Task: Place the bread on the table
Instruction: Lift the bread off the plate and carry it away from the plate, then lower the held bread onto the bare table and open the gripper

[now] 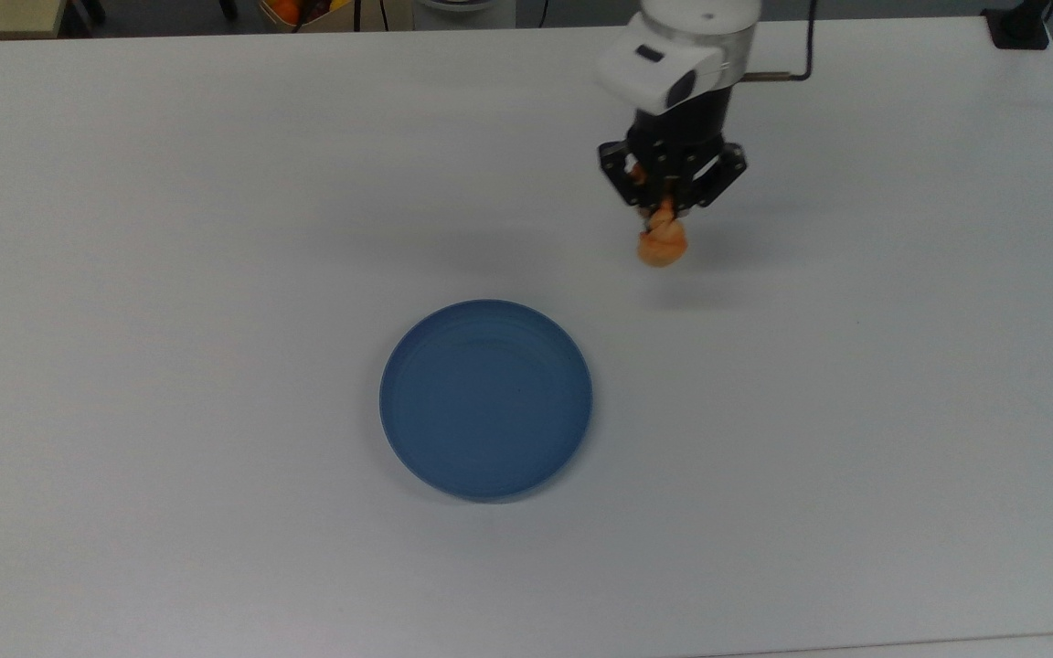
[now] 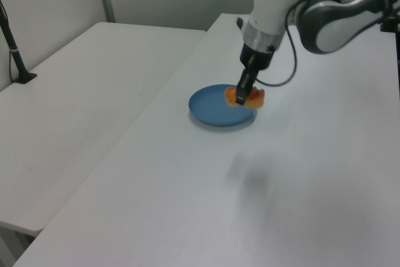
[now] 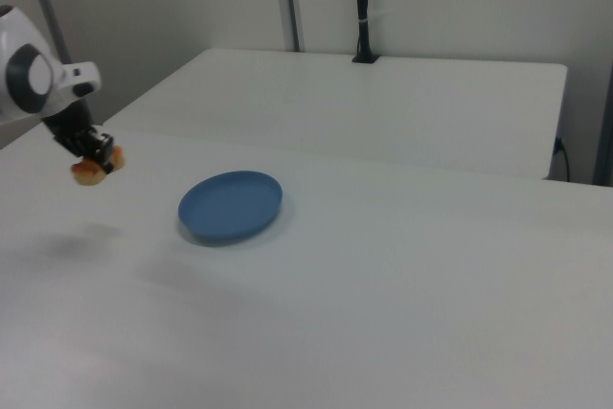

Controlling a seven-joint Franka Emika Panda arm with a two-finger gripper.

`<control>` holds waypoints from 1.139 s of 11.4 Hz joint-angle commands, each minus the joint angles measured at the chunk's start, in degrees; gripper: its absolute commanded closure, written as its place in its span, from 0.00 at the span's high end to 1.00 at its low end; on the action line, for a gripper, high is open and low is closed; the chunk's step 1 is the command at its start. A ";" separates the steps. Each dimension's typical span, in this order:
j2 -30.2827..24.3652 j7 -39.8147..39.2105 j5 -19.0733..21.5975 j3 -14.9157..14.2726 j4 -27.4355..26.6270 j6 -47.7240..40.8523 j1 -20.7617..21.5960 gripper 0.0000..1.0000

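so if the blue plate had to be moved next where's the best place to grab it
Probably the raised rim of the blue plate, taken from above with one finger inside the wall and one outside. It lies flat on the table, so its low edge is the only pinchable part. The end effector would first need to release the bread.

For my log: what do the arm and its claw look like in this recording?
The arm has glossy white shells with grey joint sections. Its wrist is a white cylinder carrying a white side box with a dark oval window, above a black collar. The claw is black, with angular linked fingers. A black cable leaves the collar through a metal plug.
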 commanded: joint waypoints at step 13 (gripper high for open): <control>-5.44 18.65 -1.67 15.52 -20.77 4.22 4.45 0.07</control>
